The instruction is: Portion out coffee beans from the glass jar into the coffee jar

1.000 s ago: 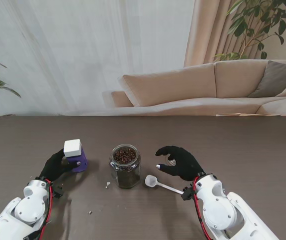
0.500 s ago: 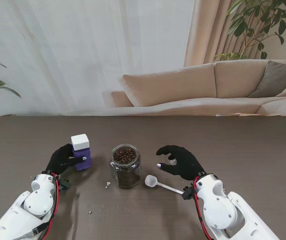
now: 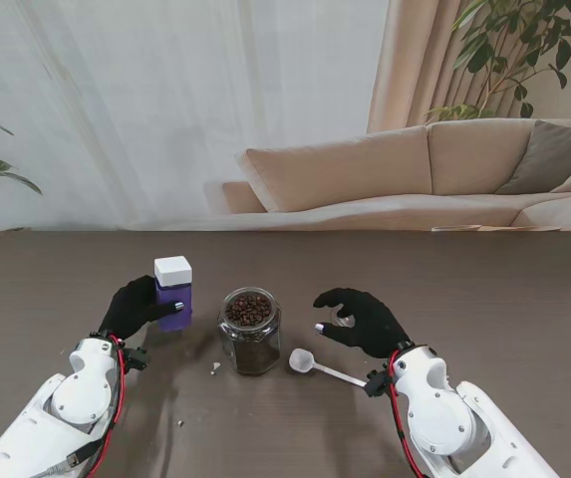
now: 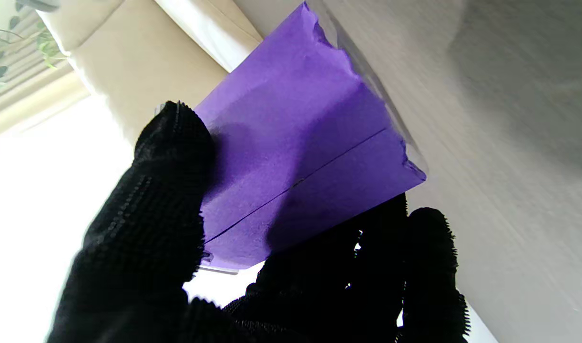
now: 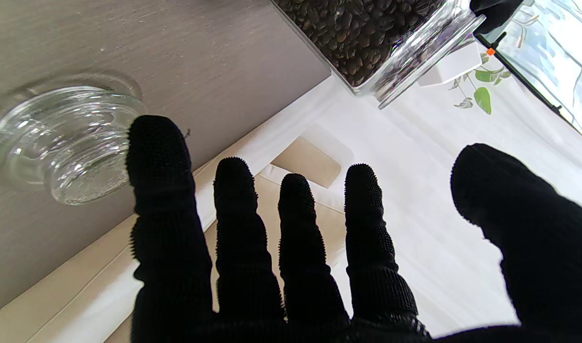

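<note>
The coffee jar [image 3: 172, 294], purple with a white square lid, is upright in my left hand [image 3: 134, 307], which is shut on it just left of the glass jar. In the left wrist view thumb and fingers [image 4: 162, 190] clamp the purple jar [image 4: 300, 157]. The open glass jar [image 3: 250, 331] full of coffee beans stands at the middle; it also shows in the right wrist view [image 5: 376, 43]. My right hand [image 3: 360, 322] hovers open to its right, fingers spread, holding nothing. A white scoop [image 3: 310, 362] lies between the glass jar and my right wrist.
A clear glass lid [image 5: 66, 138] lies on the table under my right hand's fingers. A few small crumbs [image 3: 215, 367] lie nearer to me than the glass jar. A sofa and plants stand beyond the table's far edge.
My left hand has carried the coffee jar rightward and farther from me, closer to the glass jar. The right hand, the scoop and the glass jar have stayed put.
</note>
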